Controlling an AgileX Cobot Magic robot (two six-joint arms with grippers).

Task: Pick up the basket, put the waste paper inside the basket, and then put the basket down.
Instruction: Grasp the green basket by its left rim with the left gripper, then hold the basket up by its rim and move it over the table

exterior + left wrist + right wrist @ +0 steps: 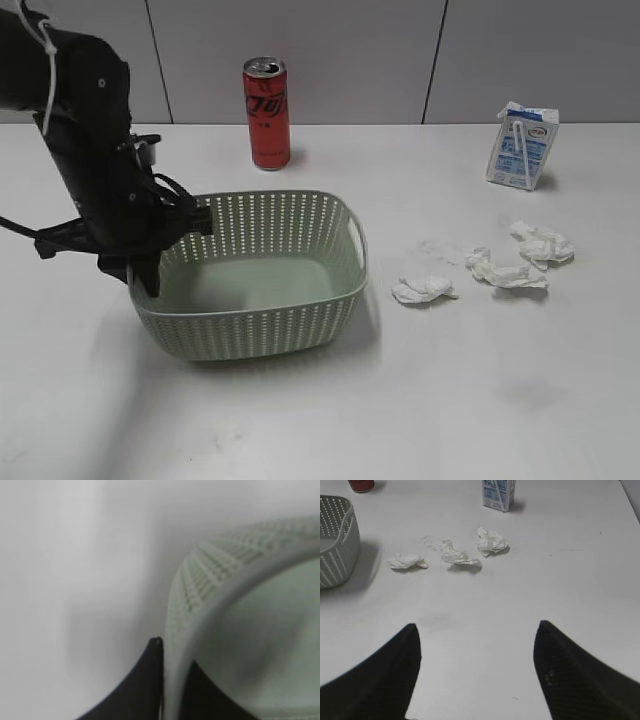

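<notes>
The left gripper point(150, 262) clamps the left rim of the basket point(300, 320), which seems barely lifted off the table point(450, 400), while all three wads of waste paper point(424, 290) lie right of it and the right gripper point(477, 645) hangs wide, empty.

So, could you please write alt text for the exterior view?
A black left gripper clamps the left rim of a pale green slotted basket on a white table. Three crumpled white paper wads lie to its right, with a red can and a blue-and-white carton behind.
</notes>
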